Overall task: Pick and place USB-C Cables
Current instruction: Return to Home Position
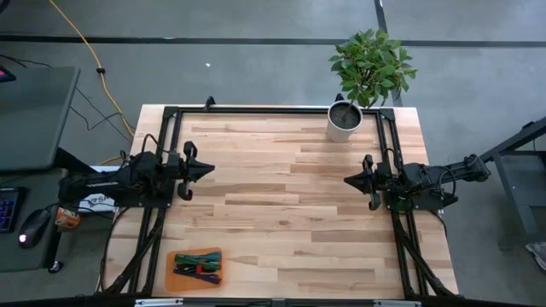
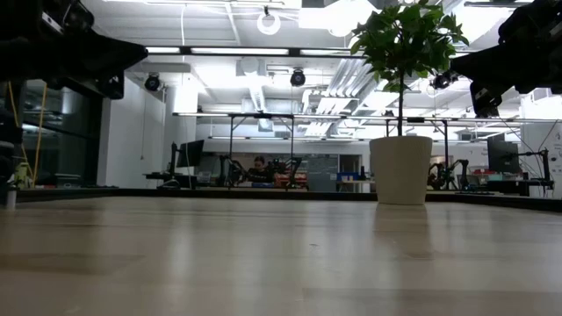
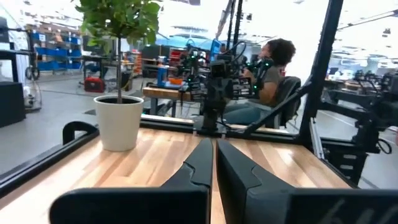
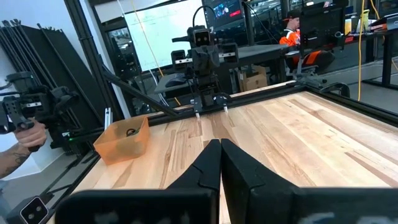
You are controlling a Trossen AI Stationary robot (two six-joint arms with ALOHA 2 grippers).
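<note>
USB-C cables [image 1: 199, 264] piled in the orange tray [image 1: 173, 275], so job looks done: left end effector [image 1: 211, 170] and right end effector [image 1: 347, 180] hover closed, empty, well apart over the tabletop [image 1: 281, 213].

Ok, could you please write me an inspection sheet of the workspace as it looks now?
Surface: wooden table, bare in the middle.
Job's things: cable bundles lie together in the orange tray, at the table edge on the left arm's side; none seen outside it.
Clutter: potted plant at the far edge, on the right arm's side.
Grippers: left gripper and right gripper are raised over their own sides, fingers shut, holding nothing.
Cables: yellow cord on the floor beyond the table.
Surroundings: seated person behind the table; a hand beside it holds a device.
</note>
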